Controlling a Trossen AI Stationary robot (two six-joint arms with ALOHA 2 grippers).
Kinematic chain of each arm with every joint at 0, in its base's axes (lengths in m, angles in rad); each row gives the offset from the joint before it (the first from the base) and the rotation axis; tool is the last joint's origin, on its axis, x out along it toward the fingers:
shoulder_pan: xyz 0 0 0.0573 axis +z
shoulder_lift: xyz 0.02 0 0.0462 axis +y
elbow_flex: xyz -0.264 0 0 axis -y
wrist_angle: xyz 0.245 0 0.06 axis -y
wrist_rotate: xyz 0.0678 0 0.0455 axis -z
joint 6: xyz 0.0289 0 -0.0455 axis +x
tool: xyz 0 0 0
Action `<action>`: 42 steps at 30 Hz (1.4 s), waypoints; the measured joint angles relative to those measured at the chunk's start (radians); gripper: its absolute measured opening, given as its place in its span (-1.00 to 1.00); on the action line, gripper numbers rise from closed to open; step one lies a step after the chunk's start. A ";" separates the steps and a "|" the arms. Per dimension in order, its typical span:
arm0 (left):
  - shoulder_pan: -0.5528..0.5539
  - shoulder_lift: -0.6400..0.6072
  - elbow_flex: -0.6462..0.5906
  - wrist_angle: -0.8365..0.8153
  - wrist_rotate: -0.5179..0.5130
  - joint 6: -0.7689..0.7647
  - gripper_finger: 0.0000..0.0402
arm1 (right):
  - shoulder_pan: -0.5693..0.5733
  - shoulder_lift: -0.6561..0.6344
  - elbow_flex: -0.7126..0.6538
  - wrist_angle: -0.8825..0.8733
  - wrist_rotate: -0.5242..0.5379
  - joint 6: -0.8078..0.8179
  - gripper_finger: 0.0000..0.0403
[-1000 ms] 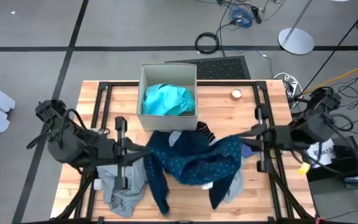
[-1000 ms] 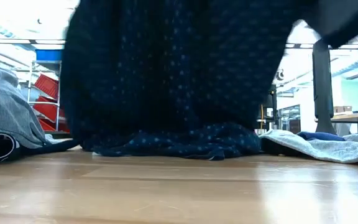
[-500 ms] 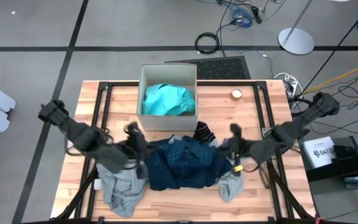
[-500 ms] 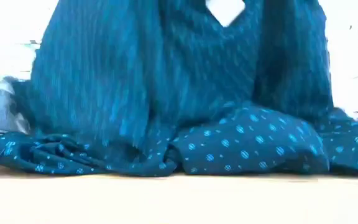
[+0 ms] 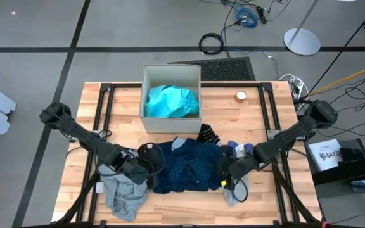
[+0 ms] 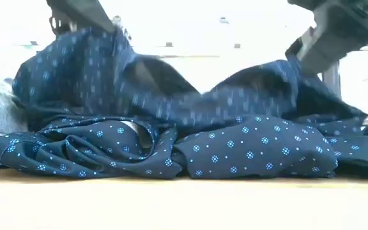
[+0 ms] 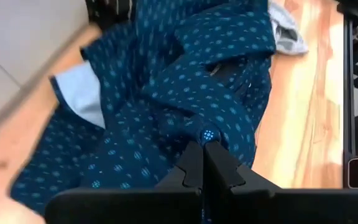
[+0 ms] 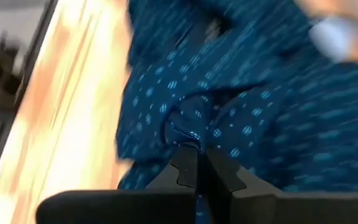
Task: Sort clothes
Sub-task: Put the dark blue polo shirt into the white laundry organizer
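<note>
The left gripper [image 5: 149,166] had its fingers [image 7: 193,163] pressed together on a pinch of the navy dotted garment [image 5: 187,164], at that garment's left edge. The right gripper [image 5: 225,172] gripped the same garment at its right edge, its fingers [image 8: 191,163] likewise clamped tight on a bunched fold of the dotted cloth.

Both arms were stretched low and inward from the outer sides of the worktop [image 5: 258,111], each reaching diagonally toward the middle so that the 2 grippers faced one another across the garment. In the low view the cloth rose to 2 peaks under the grippers and sagged between them, its lower folds heaped on the wood.

The navy dotted garment lay near the front middle of the worktop, just in front of the beige box [image 5: 171,95]. 1 turquoise garment [image 5: 172,102] sat crumpled inside that box. 1 grey garment [image 5: 123,193] lay at the front left, touching the navy one, and 1 more grey piece [image 5: 235,190] showed under the navy one's right corner (mostly covered). 1 black striped sock [image 5: 206,134] poked out behind the navy garment, and small blue pieces [image 5: 239,149] lay beside it to the right; I could not count them surely. 1 small round object [image 5: 241,95] rested on the wood near the far right.
</note>
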 joint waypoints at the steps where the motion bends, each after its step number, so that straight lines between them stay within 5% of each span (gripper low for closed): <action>1: 0.005 0.000 -0.029 0.049 0.012 0.000 -1.00 | 0.000 0.021 0.000 0.002 -0.032 -0.011 -1.00; 9: 0.036 0.000 -0.124 0.232 0.090 0.000 -0.98 | 0.009 0.147 0.014 0.016 -0.165 -0.047 -0.63; 18: 0.036 0.000 -0.124 0.247 0.077 0.009 -0.96 | -0.004 0.269 0.092 0.003 -0.162 -0.098 0.13; 23: 0.029 0.000 -0.124 0.252 -0.002 0.007 -0.96 | -0.006 0.353 0.114 -0.029 -0.145 -0.087 0.31; 27: 0.018 0.000 -0.124 0.255 -0.092 0.011 -0.96 | -0.001 0.380 0.117 -0.047 -0.139 -0.032 0.04; 33: 0.008 0.000 -0.124 0.255 -0.107 0.008 -0.96 | -0.001 0.326 0.112 -0.083 -0.147 0.027 -0.89; 42: 0.007 0.122 -0.123 0.413 -0.152 0.058 -0.96 | 0.013 0.142 0.245 -0.501 0.030 0.109 -0.97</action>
